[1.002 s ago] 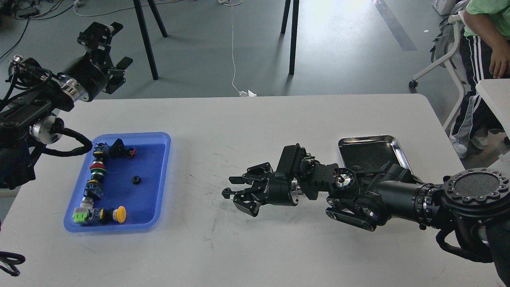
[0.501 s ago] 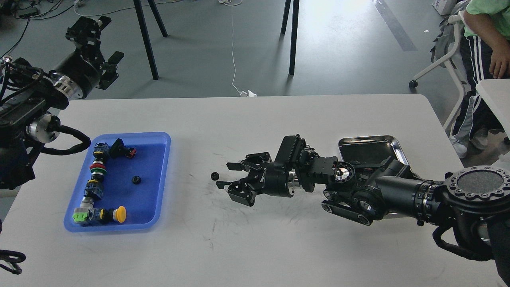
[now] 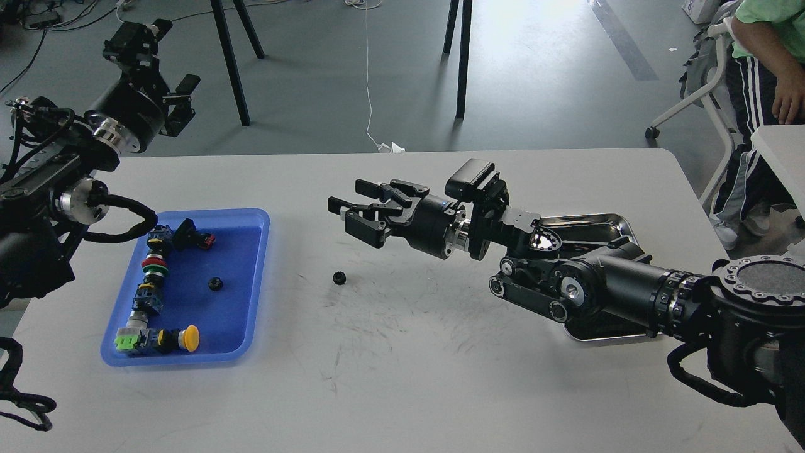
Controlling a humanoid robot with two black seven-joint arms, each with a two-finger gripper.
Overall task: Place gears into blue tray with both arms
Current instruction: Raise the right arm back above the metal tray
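One small black gear [image 3: 340, 277] lies on the white table, to the right of the blue tray [image 3: 255, 277]. A second gear [image 3: 215, 284] rests inside the tray near its middle. My right gripper [image 3: 349, 212] hovers above and slightly behind the loose gear, open and empty, fingers pointing left. My left gripper [image 3: 154, 60] is raised beyond the table's far left corner, well behind the tray, open and holding nothing.
Several coloured push-button switches [image 3: 151, 277] line the tray's left side. A silver metal tray [image 3: 613, 223] sits at the right, mostly under my right arm. Tripod legs [image 3: 229, 60] stand on the floor behind; a person [image 3: 767, 94] is at the far right.
My right gripper let go of a gear onto the table, then rose and drew back. The left gripper shifted slightly up and left.
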